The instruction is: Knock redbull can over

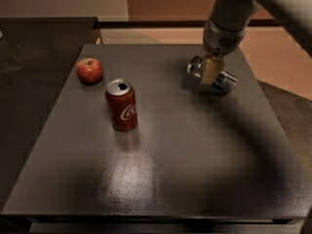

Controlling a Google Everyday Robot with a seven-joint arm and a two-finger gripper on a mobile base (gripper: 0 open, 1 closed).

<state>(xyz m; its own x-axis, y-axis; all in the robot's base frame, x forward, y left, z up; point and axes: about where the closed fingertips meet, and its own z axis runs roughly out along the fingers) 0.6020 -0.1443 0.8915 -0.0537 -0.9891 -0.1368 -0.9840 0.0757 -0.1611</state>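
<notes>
Dark desk (161, 179) carries at its far right the gripper (210, 76), spread or pressed together I cannot tell, touching the redbull can (225, 82), which looks tipped onto its side, so the knock seems nearly done and lifting clear comes next.

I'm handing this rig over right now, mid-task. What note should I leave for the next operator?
Claw: low over the far right part of the table, right at the redbull can.
Redbull can: looks tipped on its side, lying crosswise behind the claw, partly hidden by it.
Coke can: upright, left of centre, not involved. Apple: behind it to the left.
Done: the can appears to be knocked over.
Left: lift the claw clear and confirm that the can rests flat on the table.
</notes>
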